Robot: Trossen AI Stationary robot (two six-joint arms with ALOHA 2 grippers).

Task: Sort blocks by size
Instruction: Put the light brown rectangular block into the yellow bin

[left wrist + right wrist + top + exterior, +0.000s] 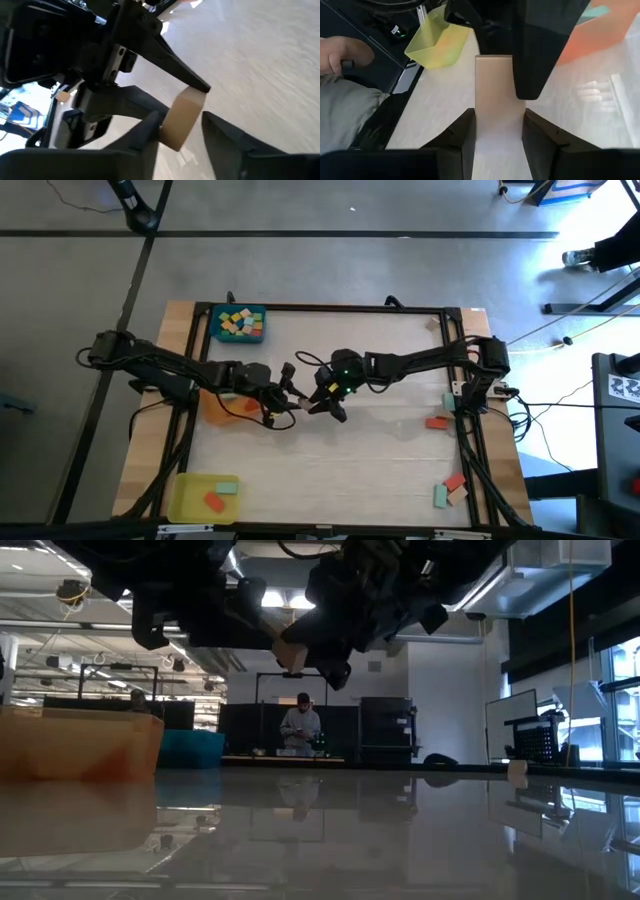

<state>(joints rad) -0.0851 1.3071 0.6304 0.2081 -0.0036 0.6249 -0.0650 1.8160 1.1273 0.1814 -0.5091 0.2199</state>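
Closest to the wrist cameras, a plain tan, smooth-faced wooden bar block (493, 100) sat between the right gripper (495, 132)'s two dark fingers, which pressed its long sides, while the left gripper (182, 131) had its fingers partly closed about the block's other end. Both grippers met above the middle of the pale table (380, 460), the block lifted clear of it, just beside the flat orange square tray (222, 406). More small coloured blocks filled the blue tray (240, 323) at the far left corner.
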